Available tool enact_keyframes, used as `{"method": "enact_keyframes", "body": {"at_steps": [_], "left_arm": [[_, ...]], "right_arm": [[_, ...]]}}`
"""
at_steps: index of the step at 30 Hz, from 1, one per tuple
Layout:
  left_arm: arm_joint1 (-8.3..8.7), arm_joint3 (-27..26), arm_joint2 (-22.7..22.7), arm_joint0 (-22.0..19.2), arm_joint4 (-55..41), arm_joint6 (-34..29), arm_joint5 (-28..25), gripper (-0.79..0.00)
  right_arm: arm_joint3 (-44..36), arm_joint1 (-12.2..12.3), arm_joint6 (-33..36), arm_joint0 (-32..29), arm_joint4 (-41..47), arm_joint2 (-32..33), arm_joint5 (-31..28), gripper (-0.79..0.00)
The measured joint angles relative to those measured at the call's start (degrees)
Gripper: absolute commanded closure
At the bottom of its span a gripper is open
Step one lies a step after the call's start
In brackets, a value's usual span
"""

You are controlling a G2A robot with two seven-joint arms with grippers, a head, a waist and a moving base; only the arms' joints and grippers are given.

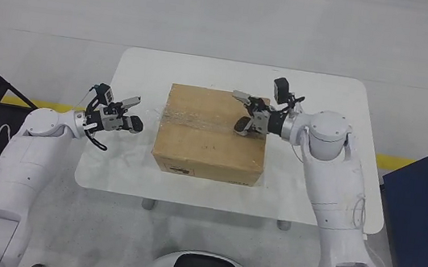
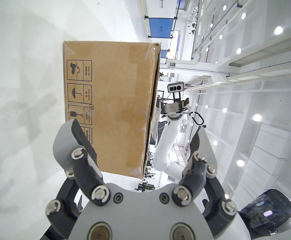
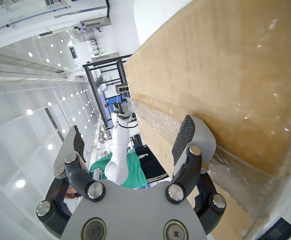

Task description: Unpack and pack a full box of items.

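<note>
White table [image 1: 324, 99] beneath taped box [image 1: 210, 133], contents hidden; left gripper [image 1: 135, 113], right gripper [image 1: 240, 111]: fingers spread, empty

The box [image 1: 210, 133], flaps shut, hides its contents; the right gripper [image 1: 241, 111] covers part of its top.

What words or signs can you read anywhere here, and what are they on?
Box side, boot sign: caption too small to read.
Umbrella sign: caption too small.
Glass sign: caption too small.
Fourth sign: partly covered, unreadable.
Box front, dark label: too small to read.
</note>
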Motion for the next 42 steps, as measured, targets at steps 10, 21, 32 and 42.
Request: {"method": "enact_keyframes", "body": {"at_steps": [10, 21, 32, 42], "left_arm": [[0.00, 0.00, 0.00, 0.00, 0.00, 0.00, 0.00, -0.785], [0.00, 0.00, 0.00, 0.00, 0.00, 0.00, 0.00, -0.785], [0.00, 0.00, 0.00, 0.00, 0.00, 0.00, 0.00, -0.785], [0.00, 0.00, 0.00, 0.00, 0.00, 0.00, 0.00, -0.785]], "right_arm": [[5.28, -1.50, -3.56, 6.70, 0.15, -10.89, 1.17, -0.785], [12.61, -5.01, -11.05, 15.02, 3.23, -22.91, 2.60, -0.785], [23.27, -9.88, -16.15, 22.48, 11.29, -31.01, -0.92, -0.785], [20.12, -9.76, -14.19, 21.10, 20.14, -25.24, -17.21, -0.785]]}}
